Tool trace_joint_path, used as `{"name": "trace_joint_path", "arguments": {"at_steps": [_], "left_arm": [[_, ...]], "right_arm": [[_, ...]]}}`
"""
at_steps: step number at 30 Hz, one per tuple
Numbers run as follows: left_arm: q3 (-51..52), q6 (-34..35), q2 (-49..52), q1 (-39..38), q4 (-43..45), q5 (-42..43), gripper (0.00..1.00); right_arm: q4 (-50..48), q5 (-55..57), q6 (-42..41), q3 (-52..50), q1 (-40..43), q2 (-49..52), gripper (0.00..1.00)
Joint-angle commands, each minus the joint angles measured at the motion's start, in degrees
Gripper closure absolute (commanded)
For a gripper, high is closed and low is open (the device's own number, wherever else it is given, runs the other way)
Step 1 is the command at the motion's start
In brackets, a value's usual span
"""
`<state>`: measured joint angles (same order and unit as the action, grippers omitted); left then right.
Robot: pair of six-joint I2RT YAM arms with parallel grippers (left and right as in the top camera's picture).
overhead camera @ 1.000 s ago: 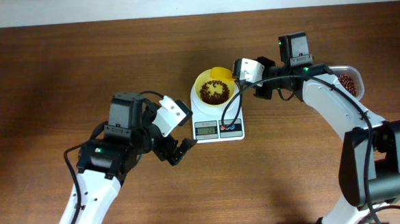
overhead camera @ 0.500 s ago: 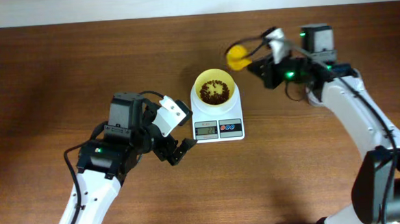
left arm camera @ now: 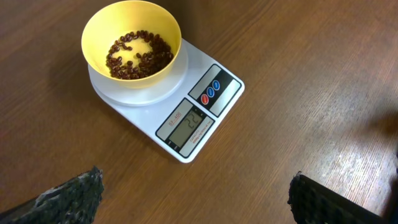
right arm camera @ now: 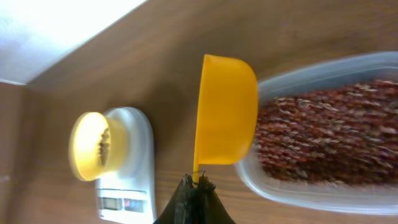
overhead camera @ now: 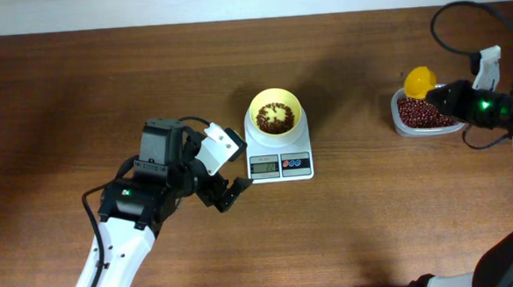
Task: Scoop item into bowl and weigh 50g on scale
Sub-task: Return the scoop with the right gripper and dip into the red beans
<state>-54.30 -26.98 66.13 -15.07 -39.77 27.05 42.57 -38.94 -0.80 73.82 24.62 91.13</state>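
Pinching the yellow scoop, the right gripper has swung from the scale to the tub well right of it. Beans lie in the bowl on the scale; the left gripper stays spread beside it.

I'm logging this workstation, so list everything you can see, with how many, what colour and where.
Scale: one, white, mid-table.
Bowl: one, pale yellow, on the scale.
Tub: one, clear plastic, on the table by the right arm.
Beans: many, dark red-brown, some in the bowl, more in the tub.
Scoop: one, yellow, over the tub's edge.
Table: one, brown wood.
Left gripper: one, black, open, empty, near the scale.
Right gripper: one, black, shut on the scoop's handle.
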Motion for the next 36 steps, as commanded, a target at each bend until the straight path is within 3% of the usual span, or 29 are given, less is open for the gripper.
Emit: {"name": "trace_joint_path", "arguments": {"at_steps": [1,7,25,36], "left_arm": [[0.5,0.5,0.1,0.2,0.1,1.0,0.01],[0.5,0.5,0.1,0.2,0.1,1.0,0.01],[0.5,0.5,0.1,0.2,0.1,1.0,0.01],[0.5,0.5,0.1,0.2,0.1,1.0,0.01]], "right_arm": [[1.7,15.5,3.7,0.1,0.2,-1.3,0.96],[2.4,25.9,5.4,0.1,0.2,-1.0,0.96],[2.7,29.6,6.6,-3.1,-7.0,7.9,0.96],[2.7,22.4,6.6,-3.2,-7.1,12.6,0.96]]}}
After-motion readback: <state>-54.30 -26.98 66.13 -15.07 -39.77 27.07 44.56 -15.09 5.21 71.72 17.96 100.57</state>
